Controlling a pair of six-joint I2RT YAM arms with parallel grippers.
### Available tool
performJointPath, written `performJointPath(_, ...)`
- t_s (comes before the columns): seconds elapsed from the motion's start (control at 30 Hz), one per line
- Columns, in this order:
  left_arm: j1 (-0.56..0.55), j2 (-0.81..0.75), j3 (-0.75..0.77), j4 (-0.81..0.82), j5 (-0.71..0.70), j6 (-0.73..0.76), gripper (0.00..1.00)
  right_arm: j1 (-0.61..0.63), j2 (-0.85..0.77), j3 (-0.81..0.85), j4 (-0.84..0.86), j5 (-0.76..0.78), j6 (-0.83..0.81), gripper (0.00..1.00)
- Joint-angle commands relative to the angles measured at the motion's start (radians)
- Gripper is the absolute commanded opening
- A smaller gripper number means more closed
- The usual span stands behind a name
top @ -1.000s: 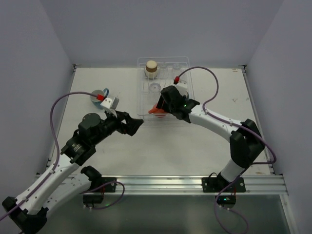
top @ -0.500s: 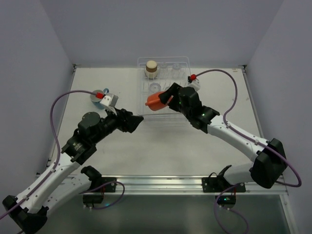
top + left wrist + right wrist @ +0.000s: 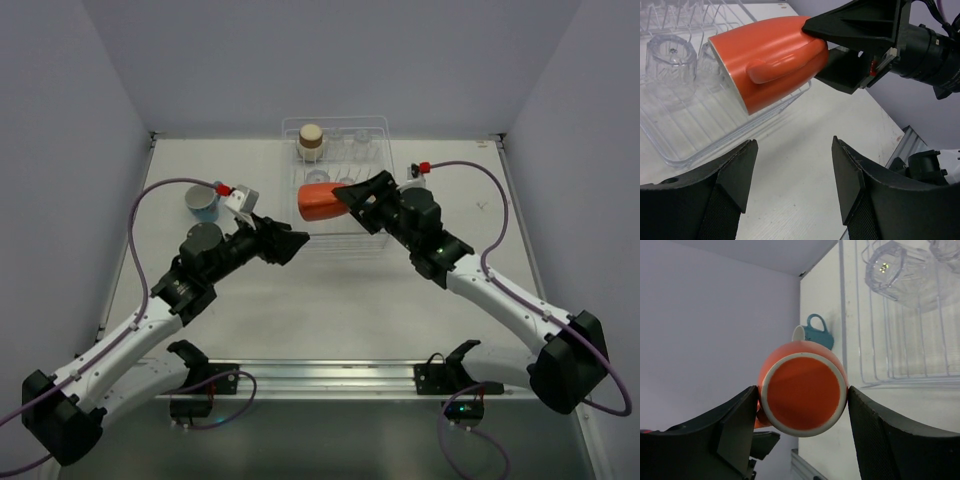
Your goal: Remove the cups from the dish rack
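My right pincer (image 3: 350, 195) clamps the orange mug (image 3: 318, 202) sideways above the dish rack (image 3: 700, 145), its long axis aimed at my left pincer (image 3: 792, 175), which waits open and empty just beside it.

rack (image 3: 692, 127) cropped, blue mug (image 3: 817, 333) behind orange mug (image 3: 802, 392)

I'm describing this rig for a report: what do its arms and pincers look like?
Left arm and right arm: white links, black joints. Left pincer and right pincer: black, two flat fingers. A purple cable with a red plug reaches each wrist.
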Motion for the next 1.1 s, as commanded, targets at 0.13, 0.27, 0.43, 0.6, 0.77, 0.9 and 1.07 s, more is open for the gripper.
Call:
performJointPath(0.13,-0.007,0.057,0.056,0.162,0.009,0.017,0.69,-0.033,-0.093,-0.022,0.261,-0.166,0.151,0.14)
performJointPath(0.27,-0.007,0.095,0.083,0.187,0.013,0.022,0.69,-0.034,-0.079,-0.031,0.312,-0.223,0.177,0.14)
performJointPath(0.43,-0.007,0.114,0.116,0.210,0.013,0.048,0.70,-0.033,-0.058,-0.054,0.359,-0.268,0.217,0.14)
performJointPath(0.6,-0.006,0.117,0.125,0.205,-0.001,0.065,0.70,-0.033,-0.045,-0.072,0.391,-0.295,0.238,0.14)
performJointPath(0.77,-0.007,0.111,0.113,0.248,0.062,0.047,0.47,-0.034,-0.022,-0.089,0.456,-0.334,0.280,0.14)
performJointPath(0.9,-0.006,0.082,0.106,0.234,0.055,0.033,0.02,-0.033,-0.008,-0.092,0.496,-0.359,0.315,0.14)
performJointPath(1.07,-0.007,0.023,0.139,0.199,0.018,0.040,0.00,-0.034,0.012,-0.080,0.537,-0.397,0.337,0.44)
